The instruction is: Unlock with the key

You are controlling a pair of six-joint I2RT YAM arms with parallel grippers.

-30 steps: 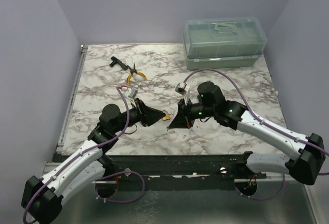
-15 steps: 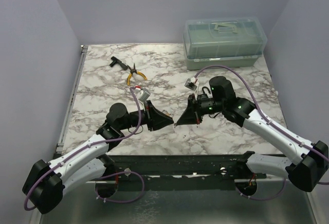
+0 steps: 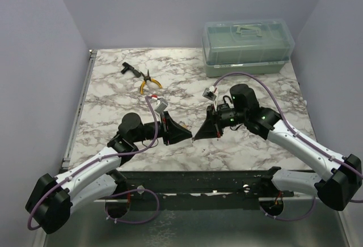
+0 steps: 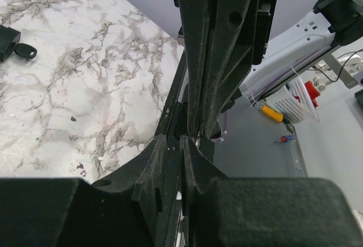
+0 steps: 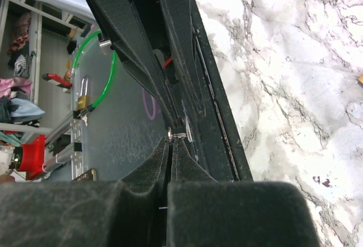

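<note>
My two grippers meet tip to tip above the table's front middle. My right gripper (image 3: 196, 136) (image 5: 171, 143) is shut on the key (image 5: 180, 135), a tiny silver piece showing just past its fingertips. My left gripper (image 3: 188, 137) (image 4: 181, 140) is slightly open, with only a thin pale sliver deep between its jaws. Its black fingers (image 5: 142, 49) reach down to the key in the right wrist view. The right gripper's fingers (image 4: 215, 60) fill the left wrist view. A small brass-coloured thing (image 5: 360, 79) lies on the marble at the frame edge. I cannot tell whether it is the padlock.
Yellow-handled pliers (image 3: 148, 81) and a black bit (image 3: 127, 69) lie at the back left. A green lidded toolbox (image 3: 248, 46) stands at the back right. A black block (image 4: 8, 40) lies on the marble. The black front rail (image 5: 227, 122) runs right beneath the grippers.
My left gripper has reached right and my right gripper has shifted right, so their tips now meet. The brass thing seen at the left fingertips one second ago still shows from above.
</note>
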